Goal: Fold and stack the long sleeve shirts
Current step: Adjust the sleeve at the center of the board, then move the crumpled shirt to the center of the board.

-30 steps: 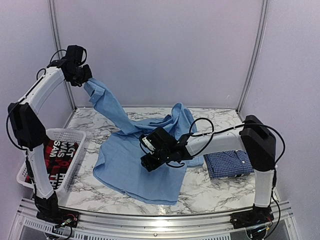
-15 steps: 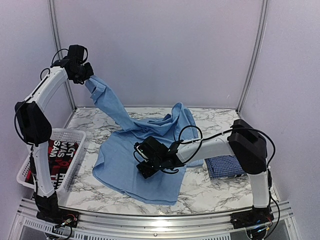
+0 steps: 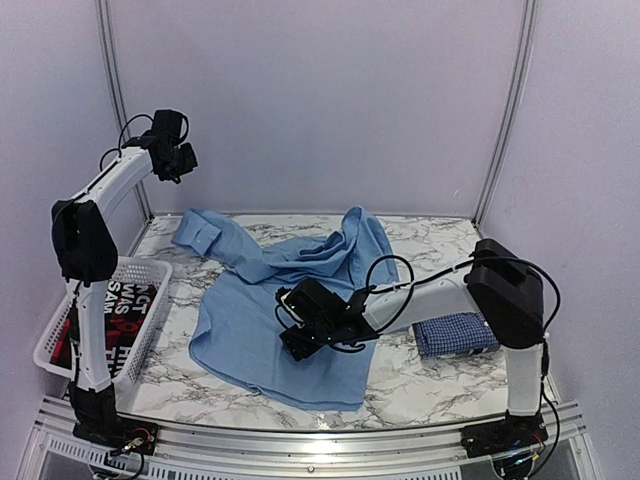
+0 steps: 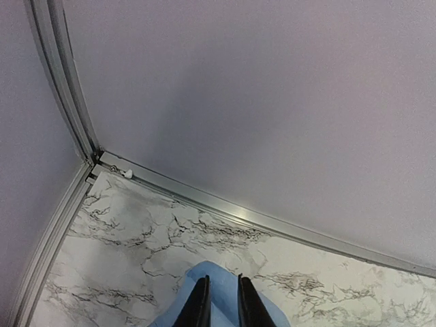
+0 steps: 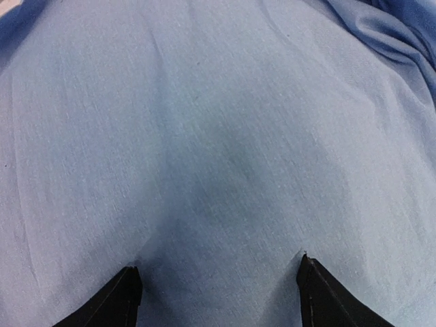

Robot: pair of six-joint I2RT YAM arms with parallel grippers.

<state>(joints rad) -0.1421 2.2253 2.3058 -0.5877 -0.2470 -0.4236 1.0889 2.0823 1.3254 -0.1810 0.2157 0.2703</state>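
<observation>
Sleeve (image 3: 215, 235) of light blue shirt (image 3: 260, 330) now lies dropped on table (image 3: 420, 385), left fingers (image 4: 201, 306) slightly apart and empty above; right fingers (image 5: 112, 303) spread wide on its unfolded body; dark checked shirt (image 3: 458, 333) already folded, right side; stacking outstanding.

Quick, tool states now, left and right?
Left tool: barely open, holding nothing.
Right tool: wide open over the plain light blue cloth shirt, gripping nothing.

Lt blue shirt (image 3: 265, 335): matt woven cloth, creased. Table (image 3: 420, 380): glossy marble-look. Basket (image 3: 135, 262), 9 o'clock: white plastic lattice. Front rail (image 3: 300, 445): brushed metal.
</observation>
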